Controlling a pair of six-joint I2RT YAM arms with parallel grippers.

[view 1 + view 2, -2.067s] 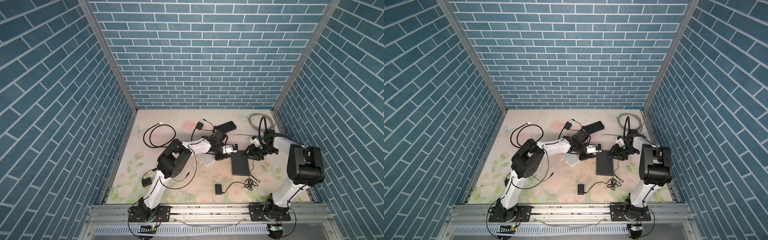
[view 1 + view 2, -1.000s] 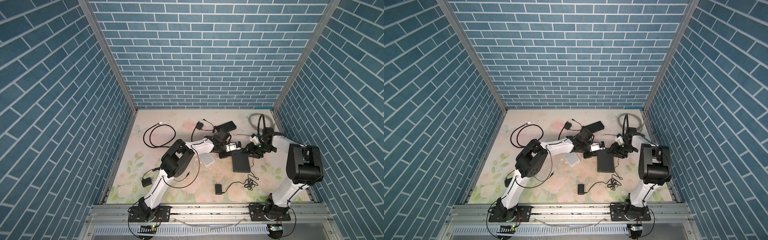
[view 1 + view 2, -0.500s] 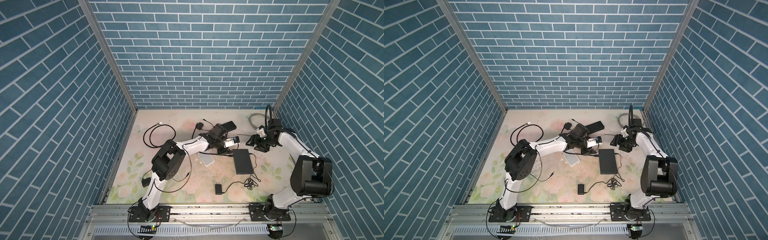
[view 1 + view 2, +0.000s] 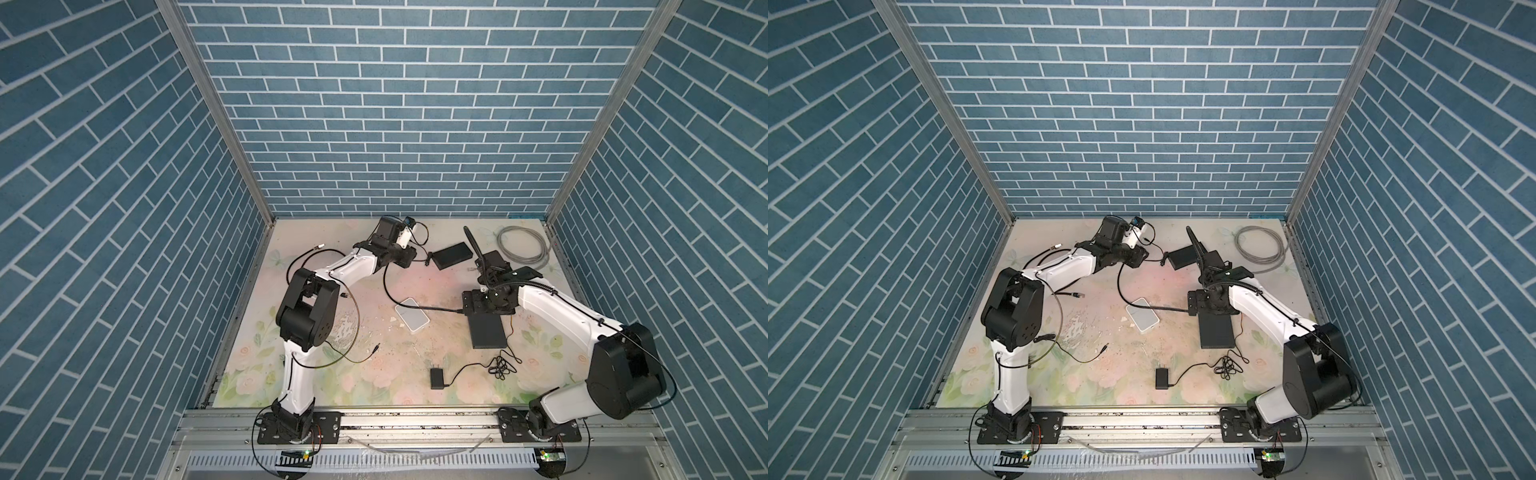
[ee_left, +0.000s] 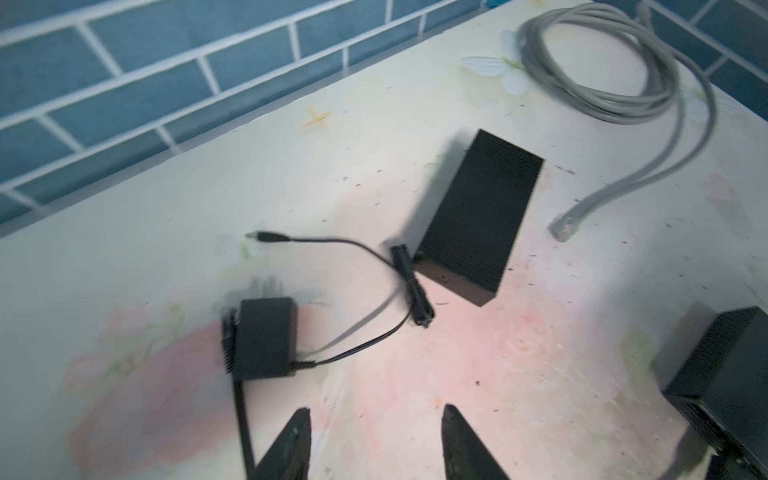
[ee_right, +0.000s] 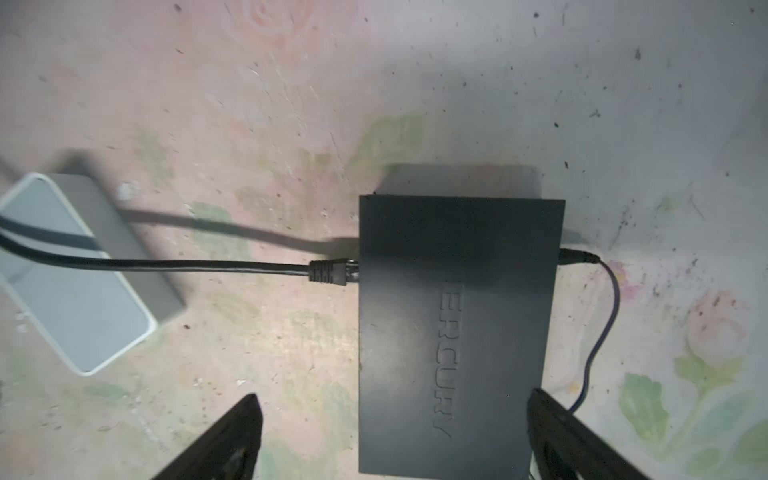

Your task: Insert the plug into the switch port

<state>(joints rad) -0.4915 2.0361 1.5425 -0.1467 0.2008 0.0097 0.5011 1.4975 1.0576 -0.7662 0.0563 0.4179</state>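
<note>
Right wrist view gives you the clearest look: the plug [image 6: 332,272] sits against the side of the switch [image 6: 457,324] with its tip inside a port. Its black cable [image 6: 187,266] runs off across the white box [image 6: 75,291]. On the switch's opposite side a thin lead [image 6: 598,332] is plugged in.

Your right hand [image 6: 392,397] hangs above the switch with its jaws spread wide, gripping nothing. One fingertip is over bare worktop [image 6: 249,83] beside the switch, and the other is over the edge where the lead enters.

In both top views the switch [image 4: 488,332] lies flat toward the right of the worktop, with the right hand above its far end.

Left wrist view shows your left hand [image 5: 376,411] with jaws apart and empty. It is above the worktop, near an adapter [image 5: 262,345], a black box [image 5: 478,216] and a coiled grey cable [image 5: 602,75]. The two hands are well apart.
</note>
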